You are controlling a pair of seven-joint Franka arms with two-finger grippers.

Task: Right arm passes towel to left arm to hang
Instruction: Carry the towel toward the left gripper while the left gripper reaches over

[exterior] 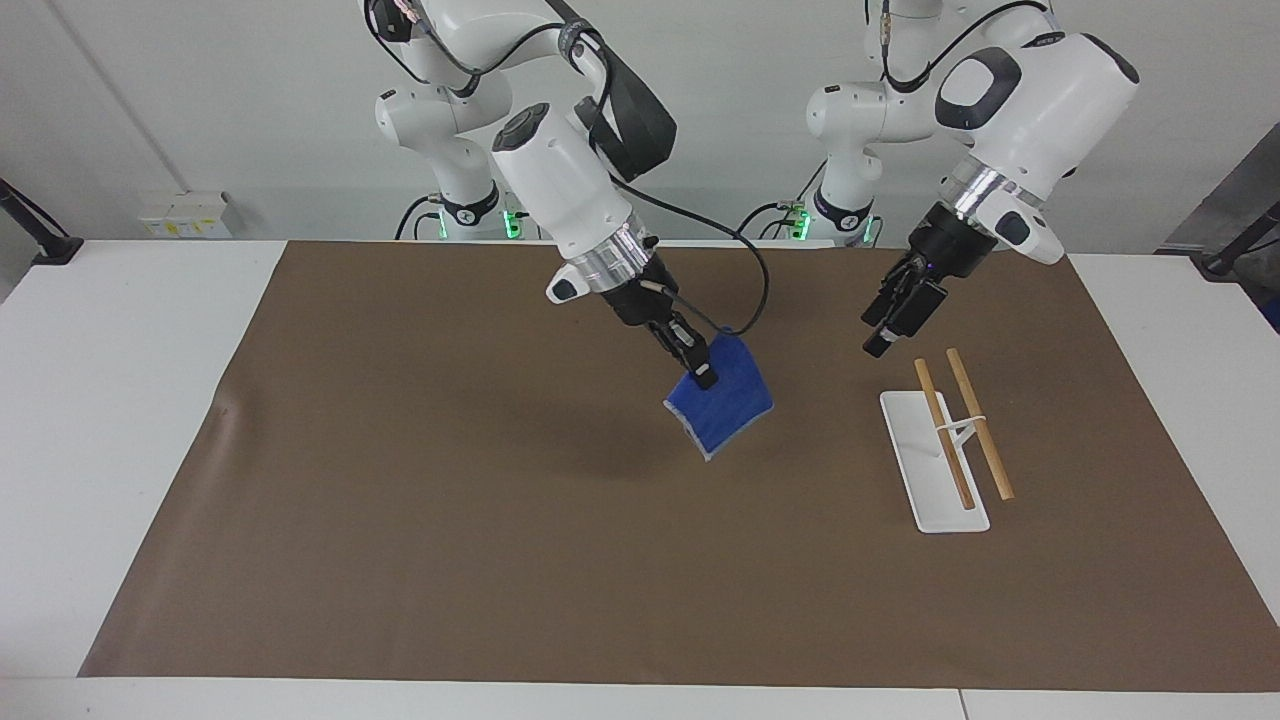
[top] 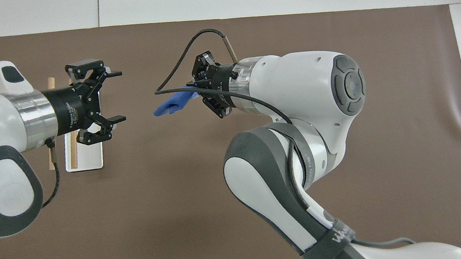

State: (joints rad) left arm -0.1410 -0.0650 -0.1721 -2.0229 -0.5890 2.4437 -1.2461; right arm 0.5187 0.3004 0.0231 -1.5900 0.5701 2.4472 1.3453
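The blue towel (exterior: 727,408) (top: 170,106) hangs in the air over the middle of the brown mat, pinched at its upper edge by my right gripper (exterior: 704,377) (top: 194,91), which is shut on it. My left gripper (exterior: 880,340) (top: 118,96) is open, its fingers spread wide and pointing at the towel. It hovers over the mat beside the rack, on the towel's side of it. A clear gap separates it from the towel. Nothing is between its fingers.
A white rack base (exterior: 925,480) (top: 89,161) carrying two wooden rods (exterior: 982,428) stands toward the left arm's end of the table; the left arm partly covers it from above. The brown mat (exterior: 420,520) covers most of the white table.
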